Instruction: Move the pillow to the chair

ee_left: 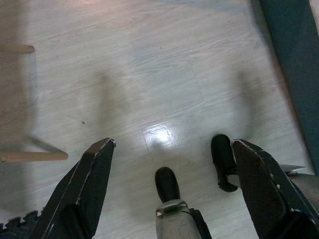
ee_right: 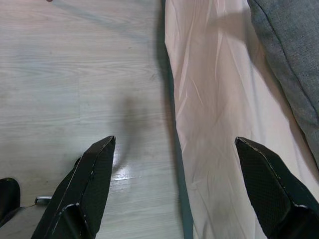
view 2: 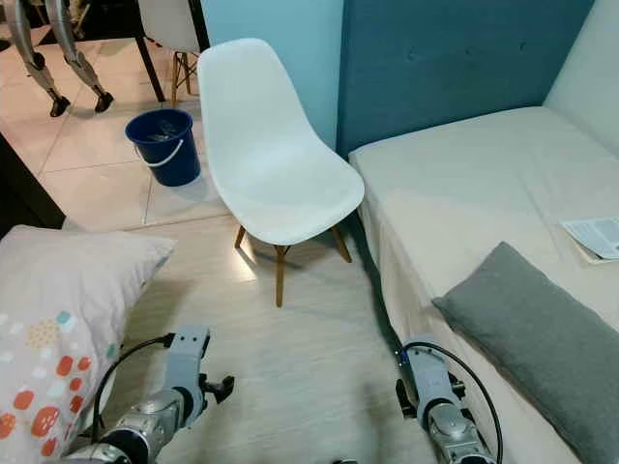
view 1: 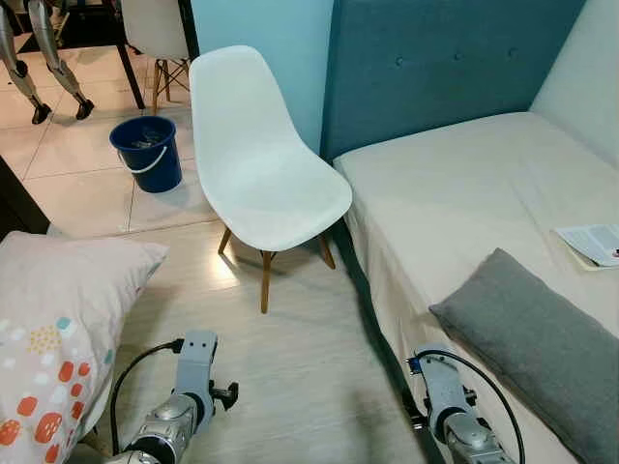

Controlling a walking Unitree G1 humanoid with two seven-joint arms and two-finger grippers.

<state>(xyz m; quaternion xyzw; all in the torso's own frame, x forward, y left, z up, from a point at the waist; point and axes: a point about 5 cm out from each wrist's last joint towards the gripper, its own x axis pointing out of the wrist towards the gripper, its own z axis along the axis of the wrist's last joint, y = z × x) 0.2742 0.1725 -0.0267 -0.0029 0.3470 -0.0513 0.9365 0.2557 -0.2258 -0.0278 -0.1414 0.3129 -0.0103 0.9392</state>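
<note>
A white shell chair (view 1: pixel 266 164) on wooden legs stands on the floor beside the bed (view 1: pixel 455 193), with its seat bare. On the bed's near right lies a grey pillow (view 1: pixel 537 338). A white pillow with coloured dots (view 1: pixel 58 329) sits at my near left. Both arms hang low in front of me, the left arm (view 1: pixel 184 406) near the dotted pillow and the right arm (view 1: pixel 450 416) by the bed's edge. My left gripper (ee_left: pixel 172 142) is open over bare floor. My right gripper (ee_right: pixel 174 139) is open above the bed's edge, with the grey pillow (ee_right: pixel 289 50) just past one finger.
A blue bucket (view 1: pixel 147 152) stands on the tiles behind the chair. A leaflet (view 1: pixel 592 242) lies on the bed at the right. The teal headboard (view 1: pixel 435 58) backs the bed. Another robot's legs (view 1: pixel 48 68) and a second chair (view 1: pixel 155 29) are at the far left.
</note>
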